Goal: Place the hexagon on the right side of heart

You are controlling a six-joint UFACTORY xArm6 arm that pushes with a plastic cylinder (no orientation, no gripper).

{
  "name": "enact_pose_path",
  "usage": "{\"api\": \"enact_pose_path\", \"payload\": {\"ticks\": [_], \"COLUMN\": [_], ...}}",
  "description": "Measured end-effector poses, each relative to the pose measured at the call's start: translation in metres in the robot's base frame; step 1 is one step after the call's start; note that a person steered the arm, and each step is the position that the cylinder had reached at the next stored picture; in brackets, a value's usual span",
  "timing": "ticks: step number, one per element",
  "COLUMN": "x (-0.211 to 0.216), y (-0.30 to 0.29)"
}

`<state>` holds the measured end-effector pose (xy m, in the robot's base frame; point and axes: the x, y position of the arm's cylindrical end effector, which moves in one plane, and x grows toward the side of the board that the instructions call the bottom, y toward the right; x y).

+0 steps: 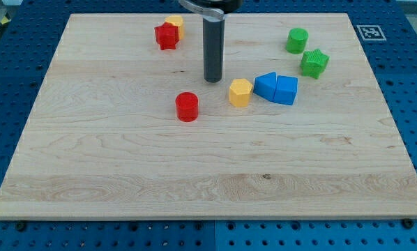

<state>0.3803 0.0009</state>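
Note:
The yellow hexagon (240,92) lies near the middle of the wooden board (125,167). The yellow heart (174,23) lies near the view's top, touching a red star (166,35) that partly covers it from the lower left. My tip (213,80) rests on the board just up and left of the hexagon, with a small gap between them. The heart is well up and to the left of my tip.
A red cylinder (187,106) lies down and left of my tip. Two blue blocks, a cube (266,86) and a wedge-like one (286,90), touch each other just right of the hexagon. A green cylinder (297,40) and a green star (314,63) lie at upper right.

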Motion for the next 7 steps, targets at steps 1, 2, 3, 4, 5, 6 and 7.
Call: {"api": "enact_pose_path", "payload": {"ticks": [1, 2, 3, 4, 5, 6, 7], "x": [0.013, 0.038, 0.052, 0.053, 0.068, 0.088, 0.087], "y": [0.000, 0.001, 0.023, 0.066, 0.091, 0.097, 0.125]}}
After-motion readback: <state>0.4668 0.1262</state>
